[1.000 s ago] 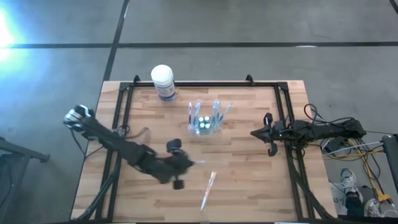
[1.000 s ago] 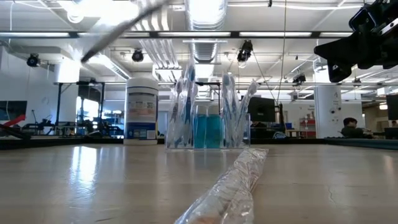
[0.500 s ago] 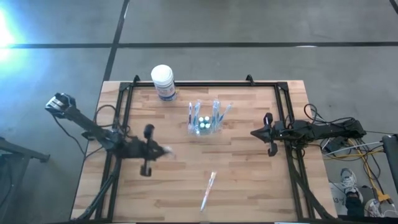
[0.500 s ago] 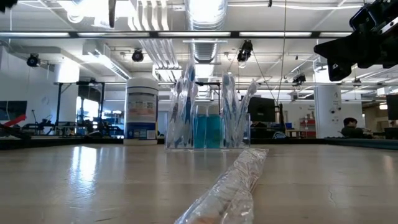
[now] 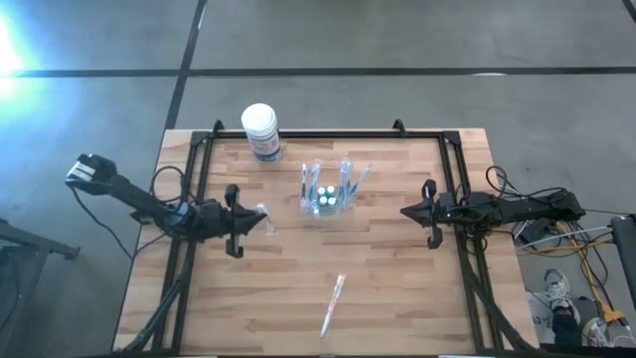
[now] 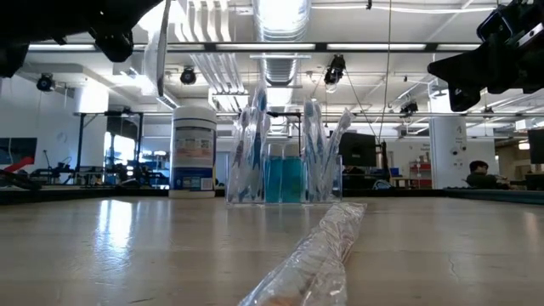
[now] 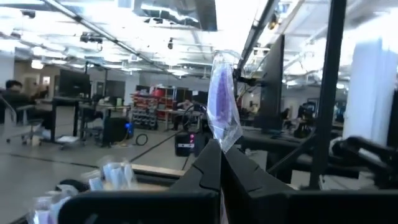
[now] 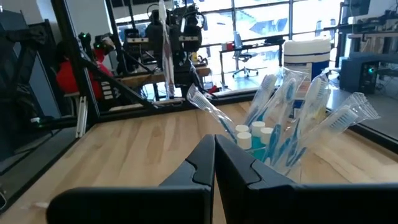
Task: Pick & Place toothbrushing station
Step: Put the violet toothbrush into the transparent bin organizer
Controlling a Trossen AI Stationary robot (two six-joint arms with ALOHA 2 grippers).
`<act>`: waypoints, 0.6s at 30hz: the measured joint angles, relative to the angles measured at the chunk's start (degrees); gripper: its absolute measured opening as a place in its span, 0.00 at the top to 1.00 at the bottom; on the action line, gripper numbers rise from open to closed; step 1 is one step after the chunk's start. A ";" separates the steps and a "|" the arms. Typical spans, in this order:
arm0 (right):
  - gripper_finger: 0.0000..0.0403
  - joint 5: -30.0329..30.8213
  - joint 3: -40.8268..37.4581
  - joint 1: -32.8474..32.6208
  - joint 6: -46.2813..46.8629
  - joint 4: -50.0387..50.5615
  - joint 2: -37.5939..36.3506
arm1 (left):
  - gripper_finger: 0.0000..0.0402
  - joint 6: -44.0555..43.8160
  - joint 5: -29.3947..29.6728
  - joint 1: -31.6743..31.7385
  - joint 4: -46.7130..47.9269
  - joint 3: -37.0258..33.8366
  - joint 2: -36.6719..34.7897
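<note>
The toothbrushing station [image 5: 328, 199], a clear holder with blue inside, stands on its base at the table's far middle. Several wrapped toothbrushes stick up from it [image 6: 283, 174] [image 8: 273, 140]. My left gripper [image 5: 248, 219] hovers at the table's left side, shut on a clear-wrapped toothbrush [image 7: 222, 102] that stands upright [image 6: 161, 47]. Another wrapped toothbrush [image 5: 333, 303] lies flat near the front edge. My right gripper [image 5: 404, 212] waits shut and empty at the right side, right of the station [image 8: 214, 146]. My left gripper pinches the wrapped toothbrush between its two shut fingers [image 7: 208, 165], on the wrapper just below its purple part [image 7: 221, 140]. The fingers come from the table's left, slanting upward, and lie across the toothbrush. It stands about upright, lifted clear of the table.
A white tub with a blue label [image 5: 260, 129] stands at the far left by the black frame [image 5: 298, 135] that rims the wooden table. Bare wood lies between the station and the loose toothbrush. Cables [image 5: 566, 244] hang off the right side.
My left gripper has swung from the table's near middle toward its left edge and a little toward the far edge, tipping its fingers upward. It stays shut on the wrapped toothbrush, which has gone from slanting to upright. The station and the lying toothbrush have kept still.
</note>
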State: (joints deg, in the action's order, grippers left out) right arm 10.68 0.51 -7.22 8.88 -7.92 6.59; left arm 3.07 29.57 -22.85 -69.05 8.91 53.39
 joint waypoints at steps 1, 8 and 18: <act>0.98 0.00 0.00 0.00 0.02 0.00 -0.01 | 1.00 0.87 -0.74 0.42 0.08 -0.07 0.00; 0.98 0.00 0.02 0.00 0.45 0.04 0.00 | 1.00 -4.20 -7.19 6.59 1.27 0.35 -0.78; 0.98 -0.02 0.01 0.00 0.55 -0.08 1.50 | 1.00 -14.70 -39.26 29.78 11.69 4.28 -0.66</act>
State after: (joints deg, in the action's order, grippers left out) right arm 10.66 0.52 -7.22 9.43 -8.00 8.09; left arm -11.64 -9.69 6.93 -57.36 13.19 52.72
